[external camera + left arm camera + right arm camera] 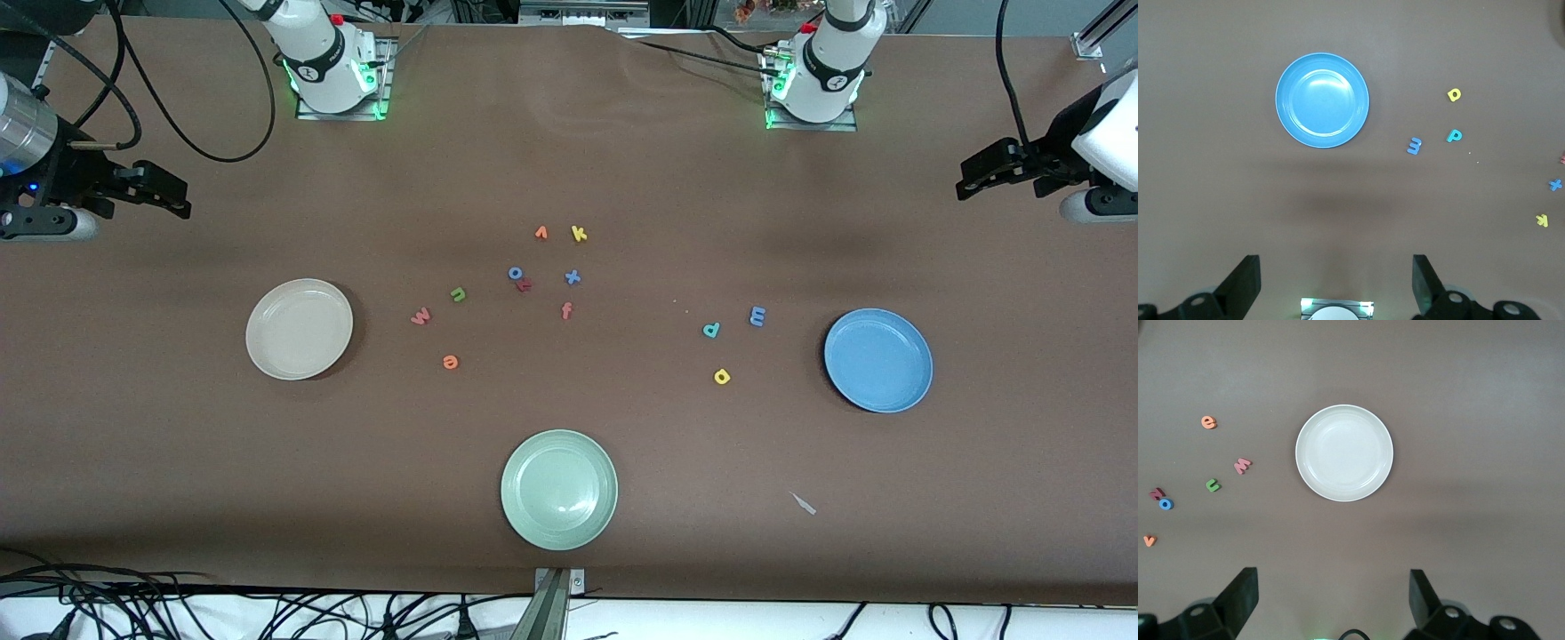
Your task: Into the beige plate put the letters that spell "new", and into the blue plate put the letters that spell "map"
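Note:
The beige plate (299, 328) lies empty toward the right arm's end. Beside it on the table are the salmon w (420, 316), green n (458, 294) and orange e (450, 361). At the left arm's end sits the empty blue plate (877, 360), with the blue m (757, 316), teal p (711, 330) and yellow a (722, 376) beside it. My left gripper (971, 178) (1335, 267) hangs open and high at its table end, holding nothing. My right gripper (178, 197) (1331, 581) is likewise open and empty at its own end.
A pale green plate (558, 489) sits near the front camera's edge. Spare letters cluster mid-table: orange v (540, 233), yellow k (579, 234), blue x (573, 277), blue o (516, 273), pink f (566, 310). A small pale scrap (804, 503) lies beside the green plate.

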`<act>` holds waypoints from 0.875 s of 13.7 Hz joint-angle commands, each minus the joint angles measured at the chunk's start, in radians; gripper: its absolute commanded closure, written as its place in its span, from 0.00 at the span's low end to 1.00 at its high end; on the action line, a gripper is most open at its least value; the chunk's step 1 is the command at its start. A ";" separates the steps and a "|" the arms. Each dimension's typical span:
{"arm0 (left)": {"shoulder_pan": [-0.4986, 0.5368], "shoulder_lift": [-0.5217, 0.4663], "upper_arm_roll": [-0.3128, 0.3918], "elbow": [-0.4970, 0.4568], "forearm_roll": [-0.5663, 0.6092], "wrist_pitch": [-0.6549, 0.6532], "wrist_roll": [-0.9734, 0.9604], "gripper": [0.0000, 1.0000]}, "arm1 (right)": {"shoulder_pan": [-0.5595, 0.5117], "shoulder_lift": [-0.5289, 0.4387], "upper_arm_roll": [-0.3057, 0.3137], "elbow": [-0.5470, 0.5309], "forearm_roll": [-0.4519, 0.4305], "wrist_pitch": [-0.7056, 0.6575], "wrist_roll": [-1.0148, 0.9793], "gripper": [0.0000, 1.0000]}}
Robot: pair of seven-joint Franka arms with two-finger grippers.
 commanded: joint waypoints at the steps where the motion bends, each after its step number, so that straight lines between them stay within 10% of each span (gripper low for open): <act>1: 0.003 0.012 0.004 0.029 -0.026 -0.015 -0.003 0.00 | -0.004 -0.005 -0.003 -0.003 0.017 0.001 -0.003 0.00; 12: 0.003 0.012 0.005 0.029 -0.026 -0.015 -0.003 0.00 | -0.004 -0.005 -0.004 -0.001 0.017 0.001 -0.014 0.00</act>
